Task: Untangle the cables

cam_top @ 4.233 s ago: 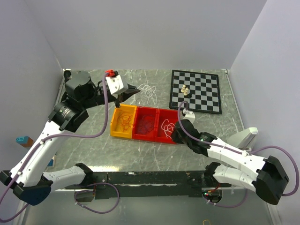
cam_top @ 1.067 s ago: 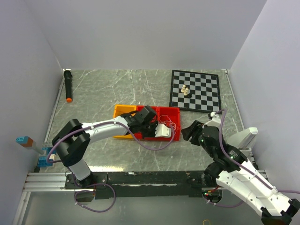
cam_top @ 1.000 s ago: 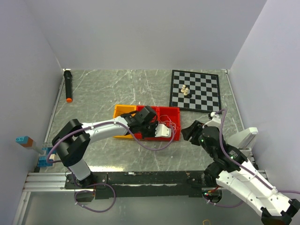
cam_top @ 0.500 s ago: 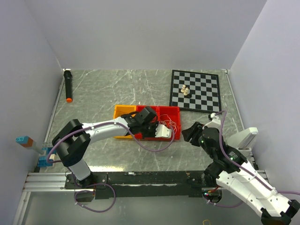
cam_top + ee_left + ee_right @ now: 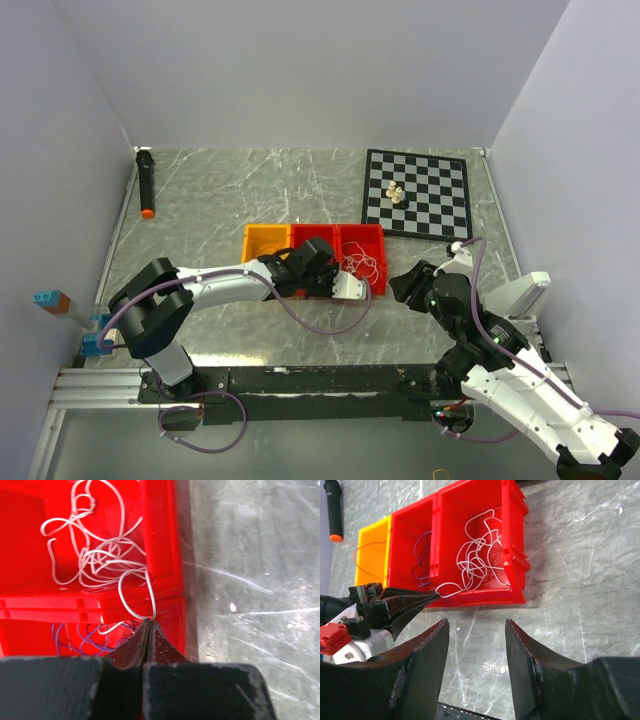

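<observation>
Left end effector (image 5: 149, 623) pinches cable (image 5: 120, 594) (white)

We see the left gripper (image 5: 346, 277) over the rightmost red bin's (image 5: 381, 262) near wall, white cables (image 5: 362, 264) inside it, and the right gripper (image 5: 411, 285) just right of it.

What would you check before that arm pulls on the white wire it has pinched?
1. Left gripper shut on a loop of the white cable: ok.
2. White cable free of the purple cable: cannot tell; a white strand crosses the divider above it.
3. Right gripper open, empty, apart from the bins: ok.
4. Red bin steadied against the pull: not ok; nothing holds it.
5. Orange cable alone in the yellow bin: ok.
</observation>
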`<state>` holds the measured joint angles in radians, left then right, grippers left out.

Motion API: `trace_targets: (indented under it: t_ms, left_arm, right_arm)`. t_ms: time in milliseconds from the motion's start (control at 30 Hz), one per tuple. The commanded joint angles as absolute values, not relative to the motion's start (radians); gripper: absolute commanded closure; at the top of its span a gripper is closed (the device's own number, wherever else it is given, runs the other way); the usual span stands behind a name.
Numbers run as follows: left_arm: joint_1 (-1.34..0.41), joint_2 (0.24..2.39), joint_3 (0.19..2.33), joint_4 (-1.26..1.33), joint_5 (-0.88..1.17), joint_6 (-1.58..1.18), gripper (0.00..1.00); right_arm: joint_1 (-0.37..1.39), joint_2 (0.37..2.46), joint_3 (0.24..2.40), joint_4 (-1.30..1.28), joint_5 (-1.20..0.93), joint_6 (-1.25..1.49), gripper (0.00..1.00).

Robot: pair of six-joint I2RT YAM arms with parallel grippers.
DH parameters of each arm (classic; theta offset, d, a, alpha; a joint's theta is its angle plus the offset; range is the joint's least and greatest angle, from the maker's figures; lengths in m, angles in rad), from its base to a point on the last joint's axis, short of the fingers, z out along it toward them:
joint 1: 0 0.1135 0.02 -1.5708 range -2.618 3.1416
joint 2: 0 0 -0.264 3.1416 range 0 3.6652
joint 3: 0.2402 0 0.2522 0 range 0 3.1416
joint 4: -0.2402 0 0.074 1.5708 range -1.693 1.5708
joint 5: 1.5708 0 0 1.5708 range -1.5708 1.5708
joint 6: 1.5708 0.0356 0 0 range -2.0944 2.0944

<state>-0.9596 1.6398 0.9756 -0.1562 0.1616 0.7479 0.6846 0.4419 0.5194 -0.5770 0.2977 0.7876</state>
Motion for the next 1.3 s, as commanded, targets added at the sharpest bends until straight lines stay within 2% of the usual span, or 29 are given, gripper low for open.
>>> trace_targets:
  t_ms: [0, 400, 567, 667, 800, 1067, 1267]
  left_arm:
    - [-0.969, 1.591, 0.989, -0.092, 0.069, 0.723, 0.99]
    - [-0.979, 1.555, 1.239, -0.288, 0.109, 0.555, 0.99]
    - [-0.951, 1.552, 1.264, -0.328, 0.087, 0.514, 0.97]
    - [-0.849, 1.555, 1.350, -0.431, 0.165, 0.392, 0.86]
    - [-0.680, 1.545, 1.391, -0.566, 0.256, 0.331, 0.79]
    - [-0.439, 1.565, 1.319, -0.741, 0.353, 0.327, 0.75]
    - [-0.338, 1.548, 1.229, -0.713, 0.354, 0.382, 0.74]
  right_arm:
    - [0.681, 0.425, 0.523, -0.561, 0.304, 0.785, 0.45]
    - [0.681, 0.420, 0.514, -0.549, 0.299, 0.787, 0.47]
    - [0.681, 0.451, 0.485, -0.450, 0.198, 0.706, 0.24]
    - [0.681, 0.523, 0.454, -0.333, 0.106, 0.648, 0.18]
    - [0.687, 0.671, 0.425, -0.136, 0.008, 0.551, 0.21]
    - [0.730, 1.029, 0.529, 0.058, -0.101, 0.342, 0.23]
    - [0.752, 1.120, 0.572, 0.104, -0.089, 0.240, 0.21]
